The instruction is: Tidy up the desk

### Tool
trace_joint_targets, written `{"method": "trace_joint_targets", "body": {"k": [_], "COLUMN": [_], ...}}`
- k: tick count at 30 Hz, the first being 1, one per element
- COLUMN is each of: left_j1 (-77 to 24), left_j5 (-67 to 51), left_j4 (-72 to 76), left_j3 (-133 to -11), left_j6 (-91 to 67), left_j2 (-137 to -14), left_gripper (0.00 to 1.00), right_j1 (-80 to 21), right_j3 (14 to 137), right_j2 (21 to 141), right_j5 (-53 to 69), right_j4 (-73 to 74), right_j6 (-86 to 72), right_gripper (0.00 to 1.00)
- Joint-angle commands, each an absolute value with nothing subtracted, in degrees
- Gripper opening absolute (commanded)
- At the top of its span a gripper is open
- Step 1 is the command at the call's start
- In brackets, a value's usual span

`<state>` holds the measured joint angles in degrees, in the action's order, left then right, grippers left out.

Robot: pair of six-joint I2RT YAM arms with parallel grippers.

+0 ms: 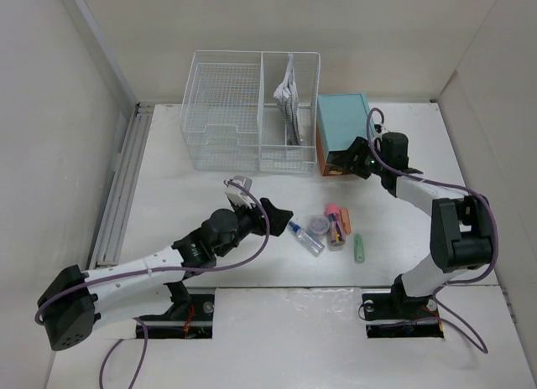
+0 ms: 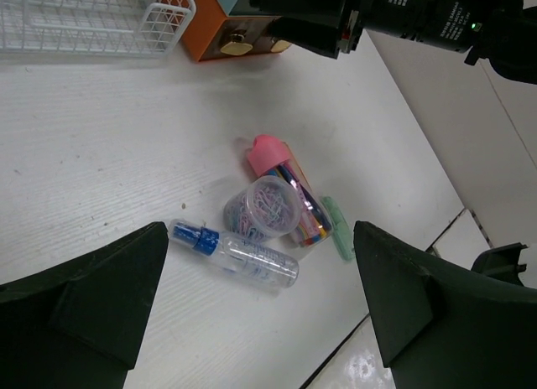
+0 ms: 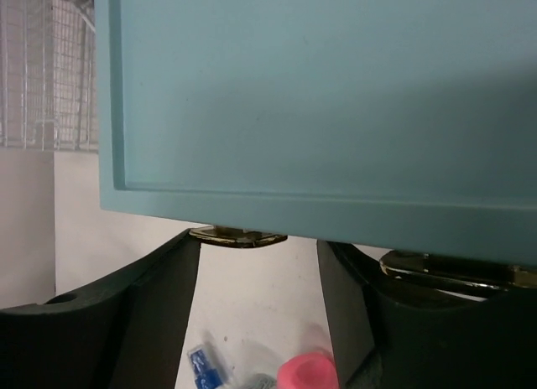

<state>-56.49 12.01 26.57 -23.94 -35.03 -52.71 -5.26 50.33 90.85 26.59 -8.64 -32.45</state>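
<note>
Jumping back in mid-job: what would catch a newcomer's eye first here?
The teal box at the far right of the desk, with the right gripper open at its brass handles. Next, the small heap mid-desk: a jar of paper clips, a blue-capped bottle and a pink-capped tube, with the left gripper open and facing it. A white wire basket stands left of the box.

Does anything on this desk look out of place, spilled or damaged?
Nothing looks spilled or broken. Yet a small clutter lies loose on the desk, in front of the teal box: a clear bottle on its side, a jar of paper clips, a pink-capped tube and a green stick, crowded at odd angles.
</note>
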Motion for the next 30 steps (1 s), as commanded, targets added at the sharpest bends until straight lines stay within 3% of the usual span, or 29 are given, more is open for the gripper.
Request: {"method": "trace_joint_targets", "body": {"k": [1,10,14,18,20,30], "left_j1": [-56.95,-59.15,-60.29,-61.52,-61.52,-63.19], "left_j5": [11.78,13.01,13.54,13.54,12.92,6.78], "left_j4": [29.36,29.36,29.36,29.96,30.84,30.42], "left_j3": [-23.64,-24.79,-24.79,-26.36,-27.67,-39.27], "left_j6": [-35.24,-34.10,-34.10,-32.09,-30.77,-19.26], "left_j2": [-53.69,-57.04,-57.57,-60.37,-61.69,-77.07], "left_gripper": [0.90,0.87,0.84,0.79,0.78,0.91], "right_j1": [-5.97,-8.17,-8.17,-8.17,-8.17,-6.24], "right_j3": [50.19,46.67,46.14,43.34,42.28,34.81], "right_j2": [88.51,86.75,85.43,82.54,80.43,71.99], "right_j5": [20.84,14.95,14.24,15.37,17.65,30.75], "right_j4": [-22.40,-30.06,-30.06,-28.93,-26.99,-12.23], "right_j6": [-35.06,-38.41,-38.41,-37.10,-35.60,-25.66], "right_gripper": [0.63,0.55,0.31,0.22,0.21,0.21]}}
